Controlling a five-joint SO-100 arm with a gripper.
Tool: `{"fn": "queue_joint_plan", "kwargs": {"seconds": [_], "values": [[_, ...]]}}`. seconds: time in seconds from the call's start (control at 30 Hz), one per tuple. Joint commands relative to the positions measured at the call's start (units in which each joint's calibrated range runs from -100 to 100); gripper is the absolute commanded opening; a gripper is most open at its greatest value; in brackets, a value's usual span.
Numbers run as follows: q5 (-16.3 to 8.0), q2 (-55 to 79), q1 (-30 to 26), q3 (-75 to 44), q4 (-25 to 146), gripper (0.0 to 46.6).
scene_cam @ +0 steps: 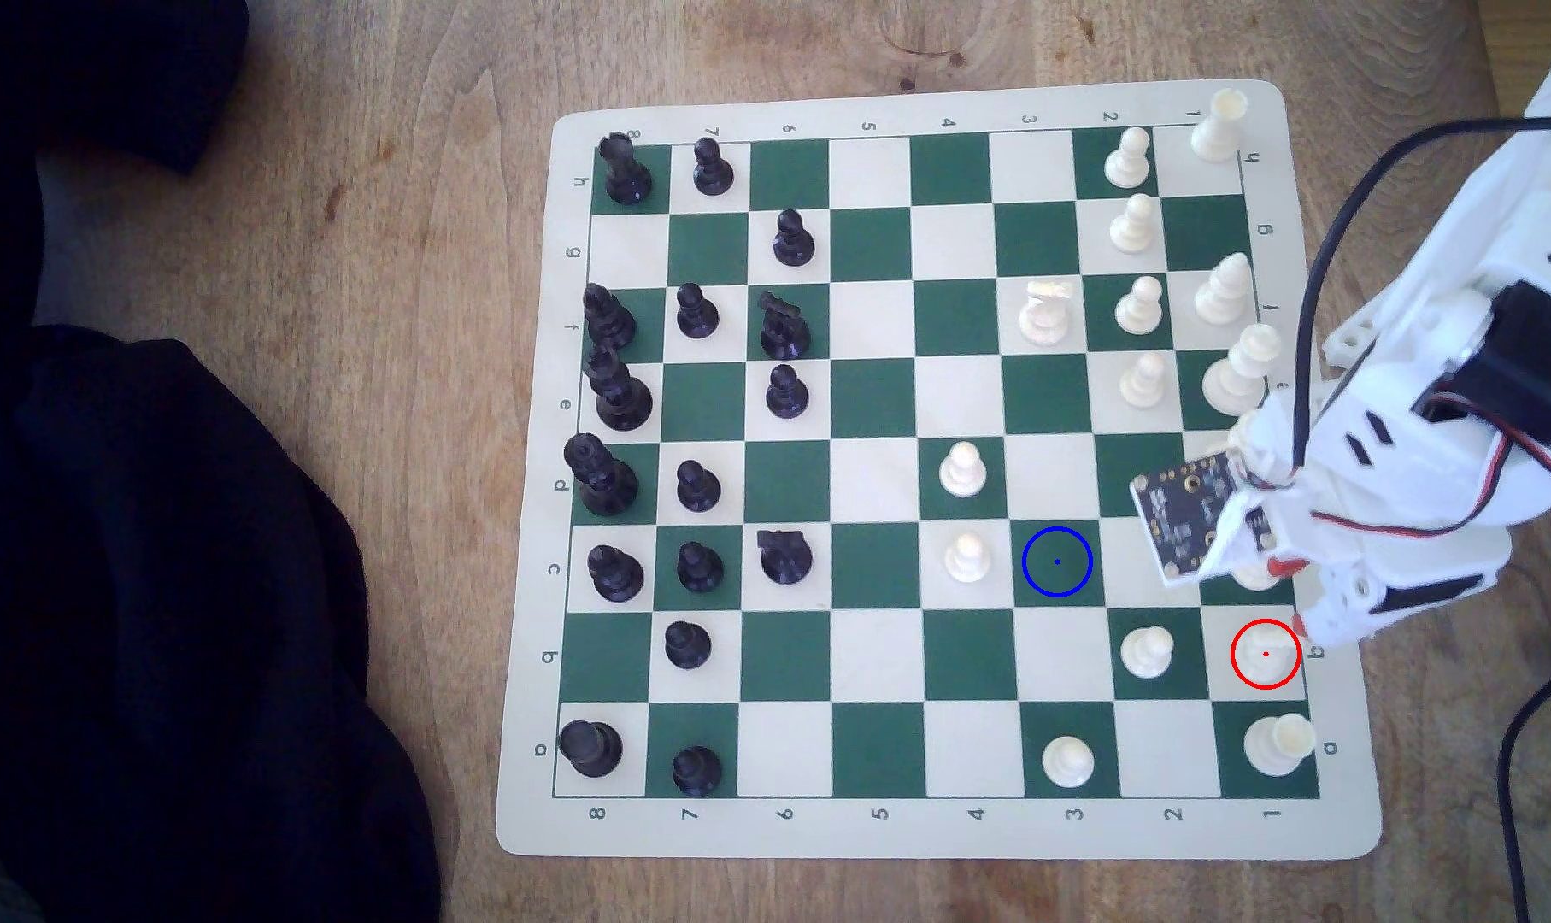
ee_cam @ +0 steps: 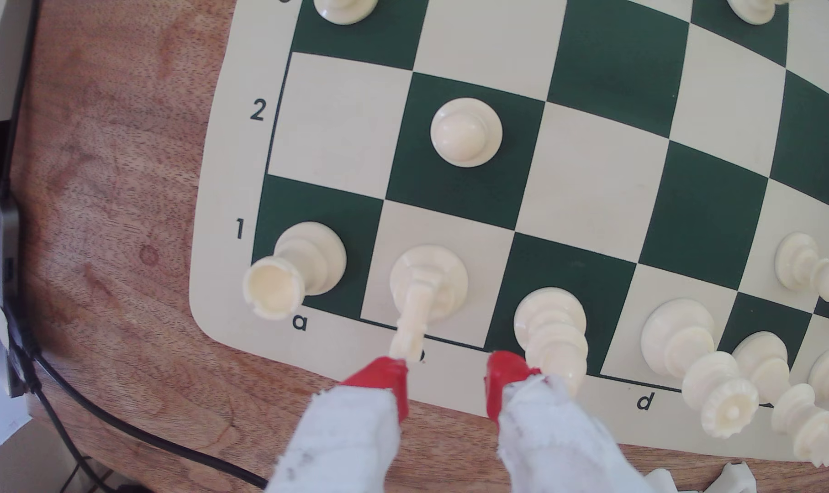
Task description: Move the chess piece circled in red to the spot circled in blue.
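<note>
Knight on b1 is my target, standing upright on its pale red-ringed square at the board's edge, between the rook on a1 and the bishop on c1. My claw is open, its red tips hovering just short of the piece, one tip close by the knight's head, the other almost against the bishop. I judge the approach needs shifting toward the rook's side so both tips straddle the knight, then lowering to grip below the head. That bishop is the worry: a tip could nudge it over. After closing, I'd lift straight up, clear the b2 pawn, and carry to the blue-ringed square, which sits vacant.
</note>
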Motion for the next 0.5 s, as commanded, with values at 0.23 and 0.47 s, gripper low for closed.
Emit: {"fn": "queue_joint_plan", "kwargs": {"seconds": [0.23,0.47], "values": [[-1.9,3.72,-2.01,0.51,-5.88,10.1],[-2.49,6.43,-1.39,0.69,-6.53,11.6]]}}
